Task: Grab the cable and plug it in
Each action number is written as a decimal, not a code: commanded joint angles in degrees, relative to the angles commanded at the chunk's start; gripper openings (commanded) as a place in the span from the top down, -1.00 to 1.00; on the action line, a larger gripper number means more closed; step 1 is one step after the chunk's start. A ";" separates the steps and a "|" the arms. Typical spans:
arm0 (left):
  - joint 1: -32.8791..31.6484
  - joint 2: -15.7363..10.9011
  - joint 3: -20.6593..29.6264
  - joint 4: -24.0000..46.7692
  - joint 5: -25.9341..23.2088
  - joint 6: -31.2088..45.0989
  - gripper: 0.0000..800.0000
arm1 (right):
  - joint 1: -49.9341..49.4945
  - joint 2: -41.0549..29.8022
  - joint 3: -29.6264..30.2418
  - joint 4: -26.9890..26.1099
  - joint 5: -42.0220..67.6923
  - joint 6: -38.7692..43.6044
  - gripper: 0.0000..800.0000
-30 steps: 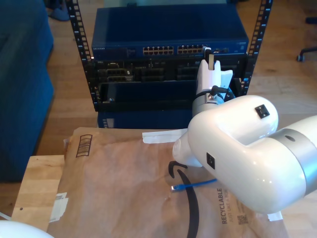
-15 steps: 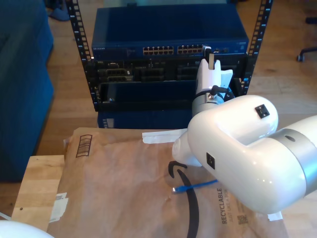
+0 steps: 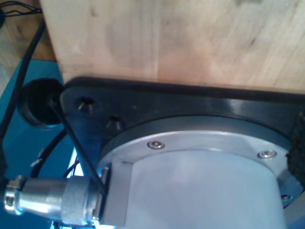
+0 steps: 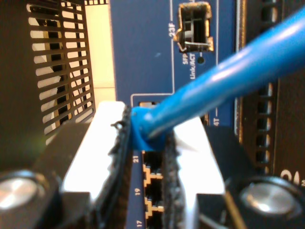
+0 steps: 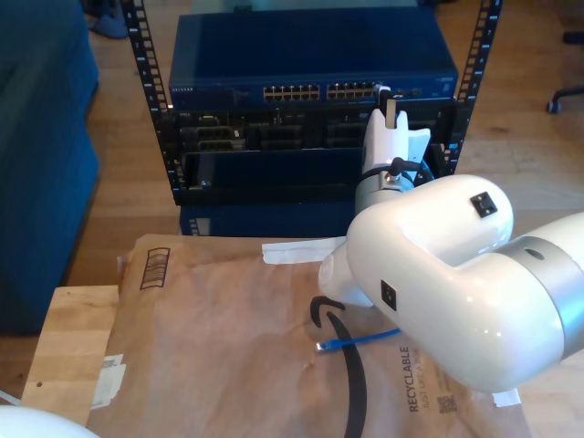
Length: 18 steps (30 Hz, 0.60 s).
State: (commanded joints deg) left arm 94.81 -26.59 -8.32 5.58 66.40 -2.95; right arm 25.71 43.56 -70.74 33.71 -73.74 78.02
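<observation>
My second gripper (image 4: 147, 157) is clamped on the cable (image 4: 209, 90), its two padded fingers (image 4: 121, 157) pinching the blue line right at the front of the network switch (image 4: 143, 52). The cable end sits against the row of numbered ports (image 4: 147, 191) (17, 19 and 21 are readable beside them), below an empty SFP slot (image 4: 194, 28); whether the plug is seated in a port I cannot tell, since the fingers cover it.

In the exterior view this gripper (image 5: 388, 114) reaches to the far side of the scene, up against the right-hand block of ports on the blue switch (image 5: 310, 59), which is mounted in a black rack (image 5: 164, 137). The big white arm (image 5: 438, 274) fills the near right of that view. The other end of the cable (image 5: 351, 342) lies loose on the brown paper packaging (image 5: 210, 347), near the arm's joint.

My first gripper's camera looks at a round arm base on a black plate (image 3: 190, 109) bolted to a wooden board (image 3: 167, 38), with a metal connector (image 3: 52, 200) beside it; its grasp cannot be told.
</observation>
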 joint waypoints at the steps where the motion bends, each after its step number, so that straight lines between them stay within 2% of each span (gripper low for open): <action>1: 0.00 0.00 0.00 0.00 0.00 0.00 -1.00 | 0.00 0.00 0.00 -0.09 0.00 0.00 1.00; 18: 0.00 0.00 0.00 0.00 0.00 0.00 -1.00 | 0.09 0.44 -1.14 0.00 0.09 0.00 1.00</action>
State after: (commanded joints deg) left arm 94.81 -26.59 -8.32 5.58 66.40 -2.95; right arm 25.80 44.00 -71.88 33.71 -73.65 78.02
